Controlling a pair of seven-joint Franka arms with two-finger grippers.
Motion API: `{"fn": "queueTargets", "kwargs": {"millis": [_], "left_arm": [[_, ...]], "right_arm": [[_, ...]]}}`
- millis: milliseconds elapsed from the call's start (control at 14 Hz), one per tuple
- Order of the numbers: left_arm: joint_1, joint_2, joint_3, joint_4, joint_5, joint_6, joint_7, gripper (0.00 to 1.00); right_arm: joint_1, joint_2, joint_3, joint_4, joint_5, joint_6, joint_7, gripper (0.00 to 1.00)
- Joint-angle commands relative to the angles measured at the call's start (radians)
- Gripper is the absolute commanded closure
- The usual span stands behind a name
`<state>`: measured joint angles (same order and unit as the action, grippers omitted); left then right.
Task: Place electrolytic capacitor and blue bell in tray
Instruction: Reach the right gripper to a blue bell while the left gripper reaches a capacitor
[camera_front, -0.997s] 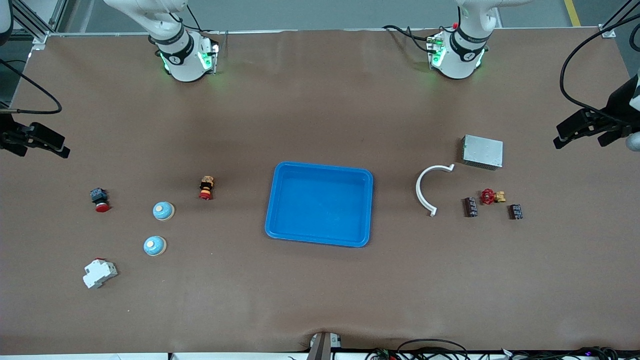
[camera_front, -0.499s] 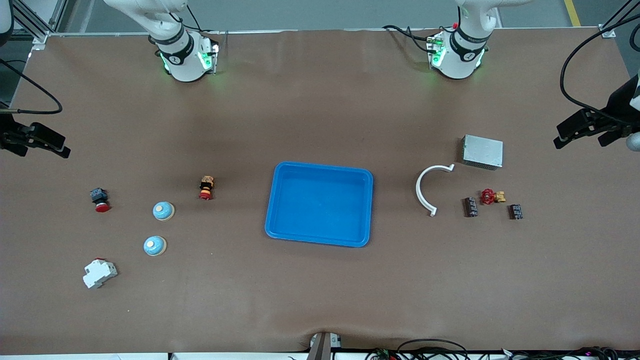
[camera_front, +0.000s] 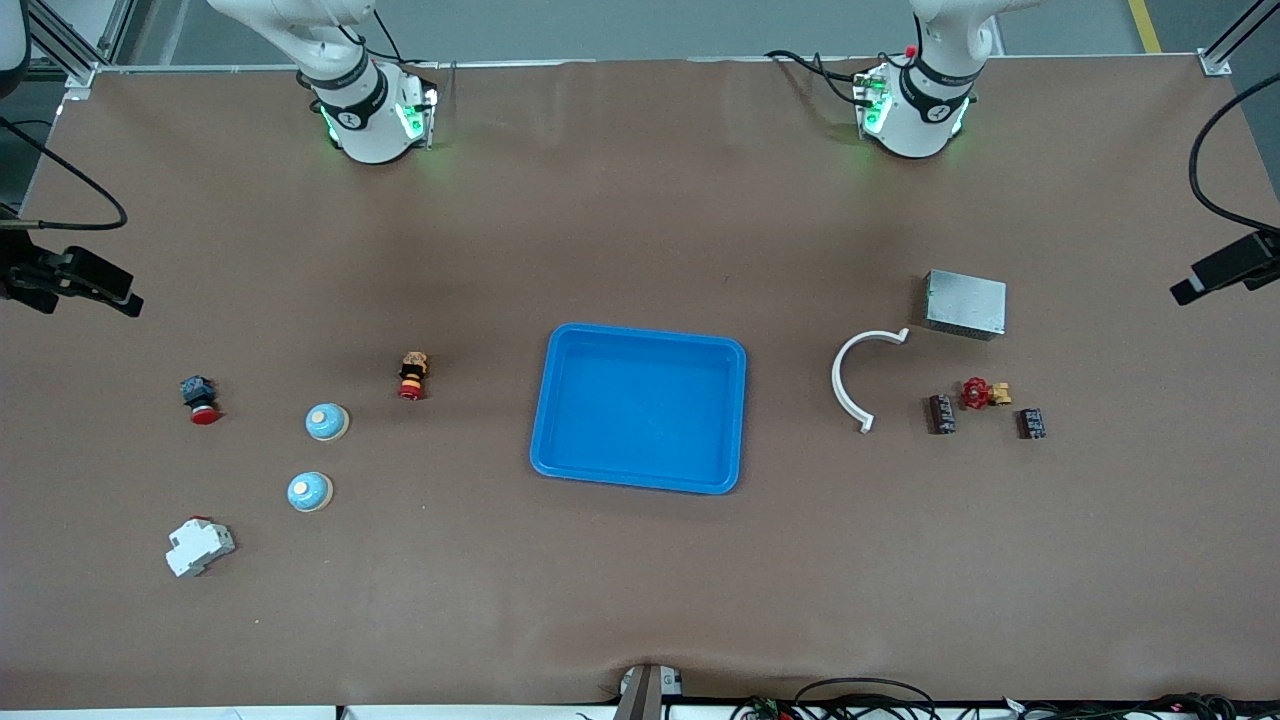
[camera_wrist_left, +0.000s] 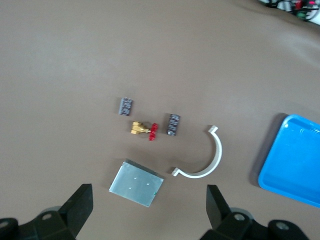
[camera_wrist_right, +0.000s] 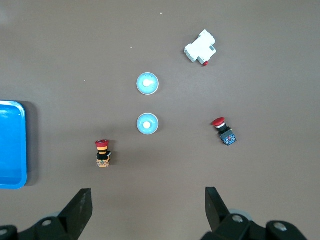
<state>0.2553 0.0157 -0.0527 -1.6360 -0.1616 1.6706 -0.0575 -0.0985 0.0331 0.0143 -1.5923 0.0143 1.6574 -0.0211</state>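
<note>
A brown mat covers the table (camera_front: 640, 620) before you, metal framing at its corners and cables along the edge nearest the front camera. The blue tray (camera_front: 640, 408) sits empty at mid-table.

Toward the right arm's end lie 2 blue bells: one bell (camera_front: 327, 421) and, nearer the front camera, a second bell (camera_front: 310, 491). Around them you see a red-capped push button (camera_front: 200, 398), a red-and-yellow switch (camera_front: 412, 375) and a white breaker (camera_front: 199, 546). The right gripper (camera_wrist_right: 147, 212) hangs high above this end, fingers spread wide, holding nothing; in its wrist view both bells show between the fingers, well apart from them.

Toward the left arm's end lie 2 dark capacitors, one capacitor (camera_front: 940, 413) beside a white curved clip (camera_front: 858, 377) and a second capacitor (camera_front: 1031, 423) nearer the table's end, with a red-handled brass valve (camera_front: 984, 393) between them. A grey metal box (camera_front: 965, 303) sits farther from the front camera. The left gripper (camera_wrist_left: 149, 212) hangs high over this cluster, fingers wide apart and empty; in its wrist view the box lies between the fingers.
</note>
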Motion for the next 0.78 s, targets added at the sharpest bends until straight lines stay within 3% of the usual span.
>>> {"fn": "queueTargets", "kwargs": {"millis": [0,142,499,712], "left_arm": [[0.03,0.035,-0.006,0.005,0.017,-0.029,0.016,0.0],[0.087,0.07,-0.007,0.008,0.005,-0.057,0.094,0.0],[0.096,0.19,-0.009,-0.011,0.019,-0.039,0.157,0.0],[0.087,0.233,-0.016,-0.045,0.108,0.041,0.159,0.0]], "right_arm": [[-0.018,-0.025,0.012,-0.031,0.009,0.019,-0.003,0.0],[-0.018,-0.025,0.012,-0.07,0.009,0.062,-0.003,0.0],[-0.013,-0.01,0.012,-0.095,0.009,0.108,-0.003,0.0],[-0.009,0.06,0.012,-0.095,0.009,0.163,0.004,0.0]]}}
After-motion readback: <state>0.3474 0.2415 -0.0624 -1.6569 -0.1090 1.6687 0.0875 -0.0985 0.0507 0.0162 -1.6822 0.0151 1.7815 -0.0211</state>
